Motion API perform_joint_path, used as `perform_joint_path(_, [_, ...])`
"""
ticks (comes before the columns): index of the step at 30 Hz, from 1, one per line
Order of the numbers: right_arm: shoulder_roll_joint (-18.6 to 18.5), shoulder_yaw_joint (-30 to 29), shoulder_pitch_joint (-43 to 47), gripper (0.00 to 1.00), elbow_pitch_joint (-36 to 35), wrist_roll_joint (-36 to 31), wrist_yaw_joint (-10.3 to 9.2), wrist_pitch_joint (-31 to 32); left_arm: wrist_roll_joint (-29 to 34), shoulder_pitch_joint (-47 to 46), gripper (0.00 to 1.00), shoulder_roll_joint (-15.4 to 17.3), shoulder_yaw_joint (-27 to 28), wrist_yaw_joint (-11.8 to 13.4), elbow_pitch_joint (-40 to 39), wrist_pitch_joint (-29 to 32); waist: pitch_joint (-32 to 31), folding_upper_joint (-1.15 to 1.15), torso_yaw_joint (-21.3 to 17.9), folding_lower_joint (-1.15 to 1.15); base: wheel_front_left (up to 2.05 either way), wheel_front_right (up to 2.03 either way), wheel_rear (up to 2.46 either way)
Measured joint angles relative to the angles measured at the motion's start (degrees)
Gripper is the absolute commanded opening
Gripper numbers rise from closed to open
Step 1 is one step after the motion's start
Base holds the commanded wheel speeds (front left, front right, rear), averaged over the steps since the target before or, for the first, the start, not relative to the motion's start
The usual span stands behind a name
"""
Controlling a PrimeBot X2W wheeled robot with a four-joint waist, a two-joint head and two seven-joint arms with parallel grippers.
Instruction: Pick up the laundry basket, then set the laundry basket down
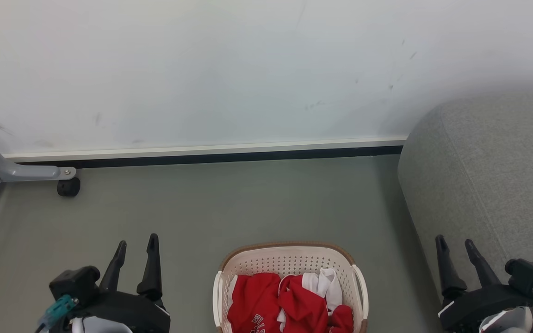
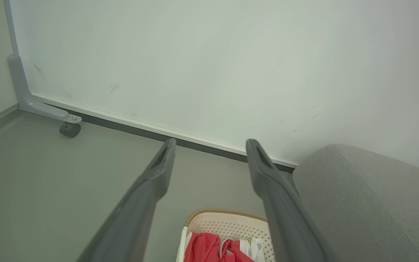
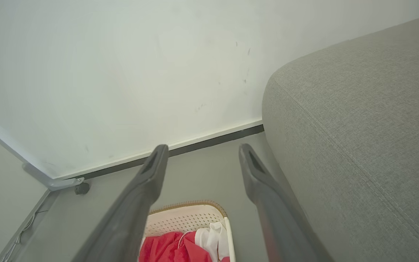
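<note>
The laundry basket (image 1: 289, 261) is cream-white with perforated walls and a brown rim. It stands on the grey floor at the bottom middle of the head view, holding red and white clothes. It also appears low in both wrist views, as the laundry basket (image 2: 227, 225) and the laundry basket (image 3: 186, 218). My left gripper (image 1: 138, 241) is open to the basket's left, apart from it. My right gripper (image 1: 455, 241) is open to the basket's right, beside the sofa. Nothing sits between either pair of fingers.
A grey fabric sofa (image 1: 484, 180) rises close on the right of the basket. A white wall panel (image 1: 201, 74) runs across the back, with a grey metal leg and a black caster (image 1: 68, 187) at the far left. Grey floor (image 1: 248, 203) lies between basket and wall.
</note>
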Motion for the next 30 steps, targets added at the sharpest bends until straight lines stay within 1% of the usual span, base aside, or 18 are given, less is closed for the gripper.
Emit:
perform_joint_path(4, [-0.32, 1.09, -0.07, 1.0, 0.63, -3.22, -0.05, -0.71, 2.87, -0.03, 1.0, -0.04, -0.68, 0.71, 0.9, -0.59, 0.03, 0.0, -0.01, 0.0, 0.0, 0.0, 0.0])
perform_joint_path(12, [-0.77, 2.72, -0.29, 1.0, 1.78, -8.83, -0.98, -2.49, 7.72, -0.73, 1.0, -0.14, -1.29, 1.82, 3.07, -2.5, -0.06, 0.0, 0.06, 0.0, 0.0, 0.0, 0.0])
perform_joint_path(18, [-1.21, 3.87, -1.25, 1.0, 2.55, -13.08, -1.0, -3.69, 11.04, -0.99, 1.0, -0.53, -1.64, 2.81, 4.45, -3.59, -0.11, 0.0, 0.12, 0.0, 0.0, 0.0, 0.0])
perform_joint_path(24, [-1.75, 4.93, -1.25, 1.0, 3.21, -17.58, -1.49, -5.04, 15.21, -1.22, 1.0, -0.59, -2.82, 3.74, 5.36, -5.08, -0.17, 0.0, 0.21, 0.0, 0.0, 0.0, 0.0])
perform_joint_path(26, [-1.83, 4.94, -1.25, 1.0, 3.36, -17.88, -1.49, -5.08, 16.42, -1.33, 1.0, -0.63, -2.94, 3.76, 5.61, -5.08, -0.19, 0.0, 0.25, 0.0, 0.0, 0.0, 0.0])
perform_joint_path(30, [-1.82, 4.91, -1.25, 1.0, 3.47, -17.92, -1.49, -5.08, 16.4, -1.46, 1.0, -0.66, -2.77, 3.76, 6.31, -5.08, -0.19, 0.0, 0.27, 0.0, 0.0, 0.0, 0.0])
